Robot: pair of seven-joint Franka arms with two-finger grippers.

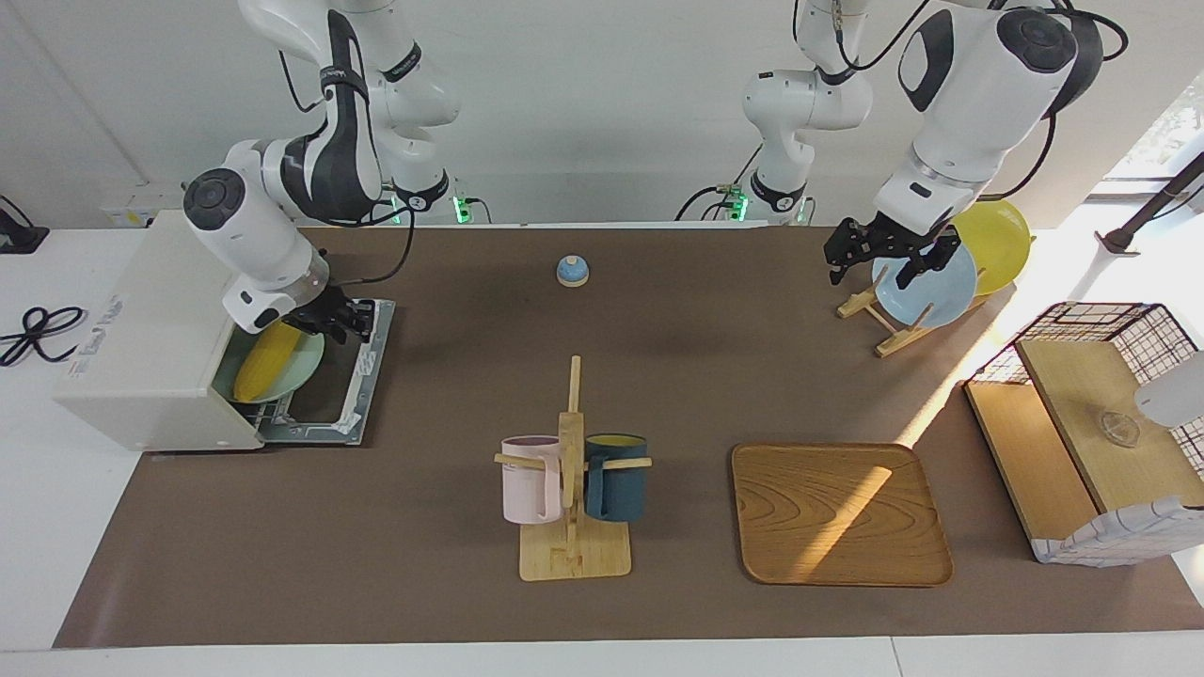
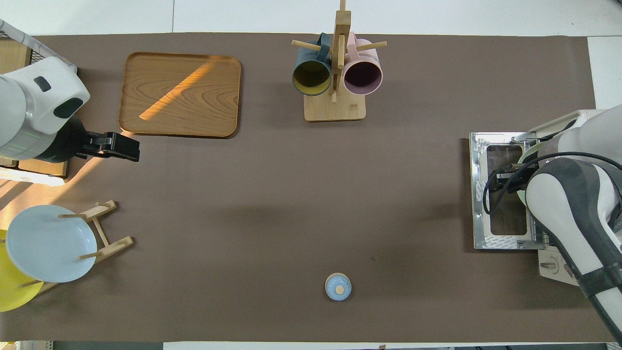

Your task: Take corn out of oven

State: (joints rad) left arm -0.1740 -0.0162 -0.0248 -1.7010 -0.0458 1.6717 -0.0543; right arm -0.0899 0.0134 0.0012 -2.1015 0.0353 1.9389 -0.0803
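The corn (image 1: 268, 362) lies on a pale green plate (image 1: 306, 362) inside the off-white oven (image 1: 141, 329), at the right arm's end of the table. The oven door (image 1: 362, 376) lies open and flat on the mat. My right gripper (image 1: 334, 320) is at the oven's mouth, right by the end of the corn nearer to the robots. In the overhead view the right gripper (image 2: 503, 177) is over the door (image 2: 500, 228), and my arm hides the corn. My left gripper (image 1: 873, 263) is open and empty and waits between the plate rack and the wooden tray.
A small blue bell (image 1: 572, 271) sits mid-table near the robots. A mug rack (image 1: 572, 470) with a pink and a dark blue mug, a wooden tray (image 1: 837, 512) and a wire-and-wood basket (image 1: 1091, 423) stand farther out. A rack holds a blue plate (image 1: 926, 287) and a yellow plate (image 1: 997, 244).
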